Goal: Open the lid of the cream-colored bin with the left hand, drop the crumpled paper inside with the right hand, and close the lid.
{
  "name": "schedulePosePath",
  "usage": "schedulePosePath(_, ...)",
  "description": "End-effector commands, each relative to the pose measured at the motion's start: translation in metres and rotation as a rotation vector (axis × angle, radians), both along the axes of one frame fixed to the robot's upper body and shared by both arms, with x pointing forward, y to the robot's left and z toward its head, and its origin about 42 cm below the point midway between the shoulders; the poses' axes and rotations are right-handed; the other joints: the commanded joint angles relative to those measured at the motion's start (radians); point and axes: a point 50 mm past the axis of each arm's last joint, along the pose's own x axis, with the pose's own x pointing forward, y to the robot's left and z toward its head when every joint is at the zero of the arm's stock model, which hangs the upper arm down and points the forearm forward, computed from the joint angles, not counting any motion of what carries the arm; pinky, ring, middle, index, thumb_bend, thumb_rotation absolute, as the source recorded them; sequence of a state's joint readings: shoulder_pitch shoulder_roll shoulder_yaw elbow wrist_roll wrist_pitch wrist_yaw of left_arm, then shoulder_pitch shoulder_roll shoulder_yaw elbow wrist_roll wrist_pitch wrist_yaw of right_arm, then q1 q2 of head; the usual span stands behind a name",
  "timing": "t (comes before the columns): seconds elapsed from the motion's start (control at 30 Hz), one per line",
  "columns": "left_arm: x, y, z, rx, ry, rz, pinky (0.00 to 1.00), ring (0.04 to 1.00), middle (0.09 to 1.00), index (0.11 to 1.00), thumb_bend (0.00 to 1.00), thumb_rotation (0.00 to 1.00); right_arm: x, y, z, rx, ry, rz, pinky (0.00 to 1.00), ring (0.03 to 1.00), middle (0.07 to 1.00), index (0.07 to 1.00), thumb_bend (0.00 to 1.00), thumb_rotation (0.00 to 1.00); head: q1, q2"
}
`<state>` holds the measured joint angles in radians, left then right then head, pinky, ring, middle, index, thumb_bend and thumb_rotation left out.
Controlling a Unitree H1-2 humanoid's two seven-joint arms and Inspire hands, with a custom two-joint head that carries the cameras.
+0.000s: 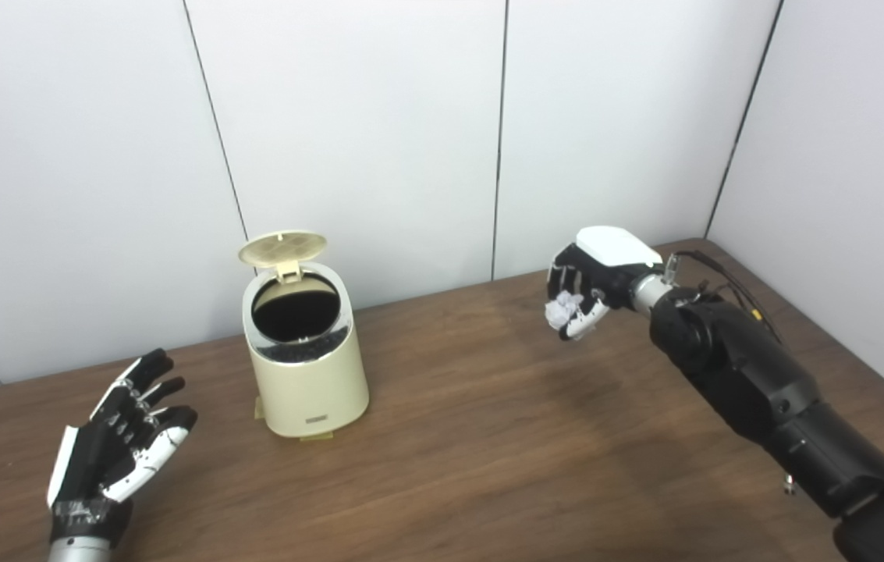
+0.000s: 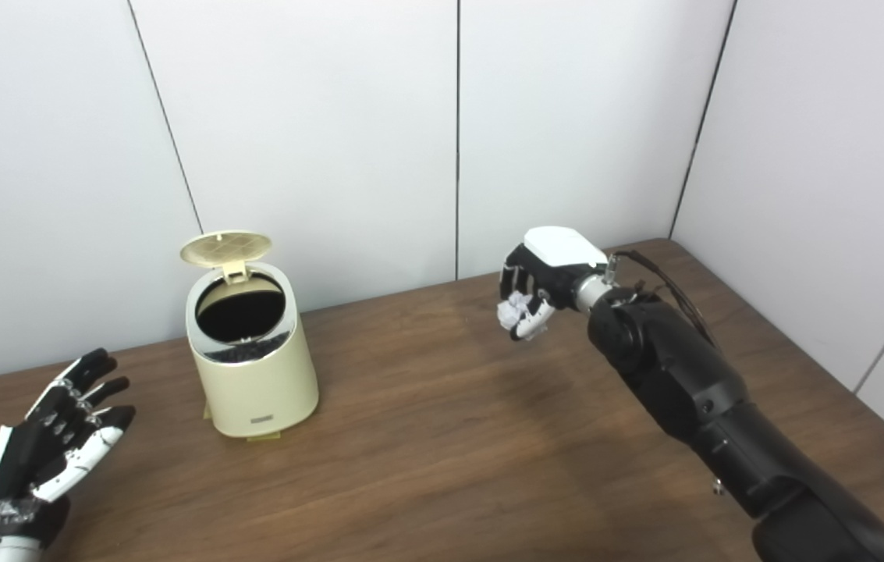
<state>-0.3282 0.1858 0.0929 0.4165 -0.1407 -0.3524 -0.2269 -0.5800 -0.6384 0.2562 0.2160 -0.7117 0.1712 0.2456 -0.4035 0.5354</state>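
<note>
We see a brown wood-grain worktop [image 1: 488, 437] filling the lower half of the frame, white panel walls [image 1: 363, 117] behind it. The right arm [image 1: 761, 390], black, comes in from the lower right and is cut off by the bottom edge.

The cream-colored bin [image 1: 307, 367] stands left of centre on the worktop, upright, oval-bodied, with a small dark label low on its front. Its lid [image 1: 282, 247] is flipped up on the rear hinge, ribbed underside facing us. The interior reads as plain black; we can't make out what's inside. Small tan tabs poke out under its base, too small for us to identify.

The left hand [image 1: 118, 449] hovers at lower left, palm inward, fingers spread, holding nothing, apart from the bin. Its forearm is cut off at the bottom edge.

The right hand [image 1: 586, 293] hovers above the worktop, right of centre, well apart from the bin, fingers curled around the crumpled paper [image 1: 562, 308]. The paper is a small white wad, partly hidden by the fingers.
</note>
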Motion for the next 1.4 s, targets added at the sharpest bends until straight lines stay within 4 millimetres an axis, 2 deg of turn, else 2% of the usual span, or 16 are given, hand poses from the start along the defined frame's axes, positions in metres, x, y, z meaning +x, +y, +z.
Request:
schedulePosePath(0.0,-0.013,0.004,-0.022,0.007,0.040,0.012,0.67,0.817,0.880,0.898,0.60,0.19,0.004,0.010,0.050,-0.023,-0.118,0.039,0.44,0.423,0.505,0.489,0.52,0.00,-0.001,0.000)
schedulePosePath(0.2,-0.011,0.003,-0.024,0.014,0.041,0.010,0.68,0.822,0.888,0.902,0.61,0.20,-0.006,0.051,0.076,0.001,-0.173,0.126,0.42,0.413,0.511,0.497,0.52,0.00,0.017,-0.001)
schedulePosePath(0.4,-0.009,-0.001,-0.026,0.012,0.041,0.005,0.67,0.813,0.880,0.896,0.63,0.22,-0.009,0.080,0.086,0.017,-0.290,0.226,0.43,0.410,0.493,0.497,0.52,0.00,0.043,-0.003)
schedulePosePath(0.43,-0.009,-0.002,-0.026,0.016,0.041,0.006,0.66,0.808,0.876,0.896,0.64,0.24,-0.011,0.085,0.088,0.023,-0.305,0.234,0.45,0.442,0.496,0.479,0.52,0.00,0.043,-0.003)
schedulePosePath(0.53,-0.008,-0.006,-0.028,0.028,0.039,0.004,0.65,0.807,0.874,0.899,0.67,0.27,-0.015,0.102,0.092,0.050,-0.334,0.254,0.36,0.403,0.487,0.513,0.52,0.00,0.063,-0.010)
schedulePosePath(0.57,-0.008,-0.007,-0.029,0.032,0.038,0.002,0.65,0.806,0.872,0.900,0.66,0.27,-0.016,0.107,0.093,0.049,-0.352,0.265,0.42,0.404,0.478,0.510,0.52,0.00,0.071,-0.010)
schedulePosePath(0.6,-0.009,-0.009,-0.029,0.035,0.038,0.001,0.65,0.806,0.872,0.901,0.67,0.27,-0.017,0.112,0.094,0.045,-0.370,0.275,0.55,0.433,0.464,0.508,0.52,0.00,0.079,-0.011)
schedulePosePath(0.63,-0.009,-0.011,-0.030,0.038,0.039,0.001,0.65,0.807,0.872,0.901,0.66,0.26,-0.017,0.116,0.094,0.037,-0.388,0.282,0.52,0.429,0.452,0.511,0.52,0.00,0.083,-0.011)
schedulePosePath(0.67,-0.009,-0.012,-0.030,0.039,0.040,0.001,0.65,0.808,0.872,0.901,0.65,0.25,-0.016,0.119,0.094,0.035,-0.403,0.291,0.45,0.416,0.450,0.519,0.52,0.00,0.092,-0.010)
schedulePosePath(0.73,-0.009,-0.015,-0.031,0.039,0.041,-0.001,0.65,0.809,0.876,0.904,0.65,0.26,-0.015,0.122,0.094,0.038,-0.418,0.304,0.44,0.402,0.450,0.527,0.52,0.00,0.107,-0.009)
schedulePosePath(0.83,-0.010,-0.018,-0.033,0.047,0.043,-0.001,0.67,0.810,0.880,0.906,0.64,0.24,-0.013,0.130,0.093,0.072,-0.404,0.300,0.32,0.384,0.453,0.530,0.52,0.00,0.134,-0.012)
schedulePosePath(0.87,-0.011,-0.019,-0.034,0.043,0.046,-0.001,0.67,0.811,0.881,0.905,0.64,0.24,-0.013,0.131,0.092,0.079,-0.403,0.301,0.31,0.383,0.453,0.531,0.52,0.00,0.152,-0.014)
schedulePosePath(1.03,-0.013,-0.027,-0.040,0.021,0.060,0.001,0.72,0.812,0.870,0.894,0.63,0.21,-0.009,0.142,0.090,0.158,-0.414,0.337,0.34,0.382,0.478,0.524,0.52,0.00,0.207,-0.022)
schedulePosePath(1.13,-0.014,-0.032,-0.040,0.006,0.065,0.002,0.75,0.826,0.875,0.893,0.62,0.16,-0.007,0.149,0.090,0.184,-0.425,0.358,0.36,0.390,0.500,0.508,0.52,0.00,0.236,-0.024)
schedulePosePath(1.37,-0.016,-0.036,-0.043,0.005,0.065,0.003,0.77,0.831,0.878,0.890,0.62,0.16,0.000,0.165,0.093,0.196,-0.431,0.367,0.37,0.390,0.495,0.512,0.52,0.00,0.254,-0.030)
